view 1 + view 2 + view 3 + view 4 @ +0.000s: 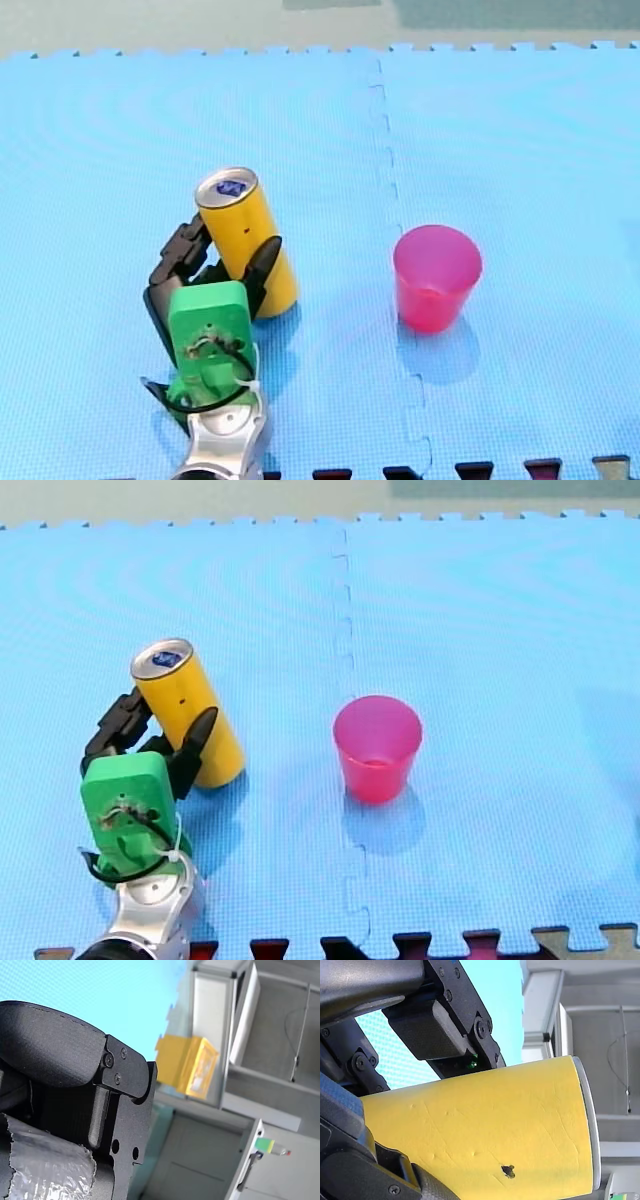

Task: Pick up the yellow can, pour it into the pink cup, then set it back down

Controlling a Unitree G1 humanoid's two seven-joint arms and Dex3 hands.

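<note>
The yellow can [250, 240] with a silver top stands on the blue mat at the left, leaning a little back and to the left. My left hand [215, 270], on a green wrist block, is shut on the can's lower half, black fingers [262, 268] on either side. The second wrist view shows the same can [490, 1125] close up, pressed between the black fingers [435, 1030]. The pink cup [436, 277] stands upright to the right of the can, a hand's width apart.
Blue foam mat [500, 150] covers the whole surface, with a jigsaw seam [385, 150] running down the middle just left of the cup. The first wrist view shows a black hand part [65, 1085], a yellow box [187, 1065] and grey cabinets beyond the mat.
</note>
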